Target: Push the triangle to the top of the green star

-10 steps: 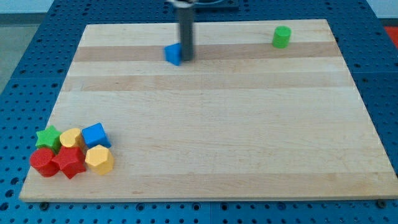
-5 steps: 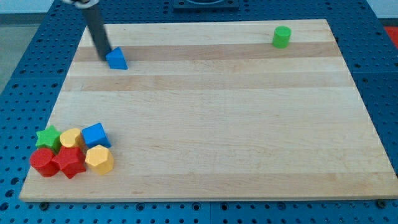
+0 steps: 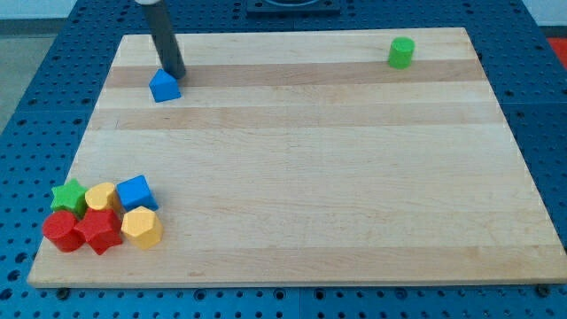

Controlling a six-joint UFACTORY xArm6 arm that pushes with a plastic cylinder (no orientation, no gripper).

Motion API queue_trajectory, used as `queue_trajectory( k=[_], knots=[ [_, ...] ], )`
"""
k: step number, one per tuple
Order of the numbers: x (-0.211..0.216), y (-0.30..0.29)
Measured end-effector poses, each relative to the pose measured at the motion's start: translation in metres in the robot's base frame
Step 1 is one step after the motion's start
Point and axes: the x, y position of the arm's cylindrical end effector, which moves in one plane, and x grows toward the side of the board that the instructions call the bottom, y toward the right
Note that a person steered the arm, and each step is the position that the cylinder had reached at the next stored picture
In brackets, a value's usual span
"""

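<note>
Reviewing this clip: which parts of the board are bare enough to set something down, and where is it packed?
Bare: the wide middle and right of the board, from the blue triangle and my tip just above it, across to the green cylinder. Crowded: the bottom-left corner, where green star, blue cube, yellow and red blocks cluster.

The dark rod [image 3: 163, 40] runs out past the view's top edge. In the cluster, the red star [image 3: 99, 230] partly covers the yellow block [image 3: 101, 197] behind it, so that block's shape cannot be told.
</note>
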Motion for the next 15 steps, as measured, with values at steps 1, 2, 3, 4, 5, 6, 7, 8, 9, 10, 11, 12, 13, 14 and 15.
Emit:
queue_trajectory(
  k=[1,2,3,4,5,6,7,8,9,10,11,12,13,14,15],
  knots=[
    [0.055,-0.023],
    [0.08,-0.044],
    [0.054,-0.014],
    [0.015,-0.012],
    [0.039,-0.044],
    [0.104,-0.052],
    [0.136,-0.057],
    [0.119,-0.042],
    [0.085,-0.028],
    [0.046,-0.028],
    [0.013,-0.033],
    [0.017,-0.068],
    [0.064,-0.07],
    [0.12,-0.07],
    [0.127,-0.067]
  ],
)
